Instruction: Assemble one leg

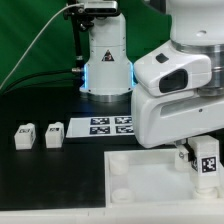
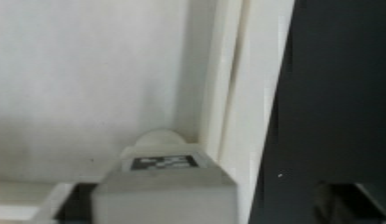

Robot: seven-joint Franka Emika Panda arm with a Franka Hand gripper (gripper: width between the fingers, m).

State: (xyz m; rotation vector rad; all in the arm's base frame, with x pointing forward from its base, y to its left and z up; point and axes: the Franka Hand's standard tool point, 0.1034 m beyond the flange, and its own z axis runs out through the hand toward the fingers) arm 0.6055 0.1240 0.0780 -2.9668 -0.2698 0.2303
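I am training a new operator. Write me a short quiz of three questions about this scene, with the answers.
1. How many loose legs stand on the black table at the exterior view's left?
2. True or false: the gripper is open and holds nothing.
3. The leg between the fingers is over: A) the marker board; B) the white square panel; C) the bare black table.

Key
1. Two.
2. True: it is still closing on a leg.
3. B, near the panel's edge, as the wrist view shows.
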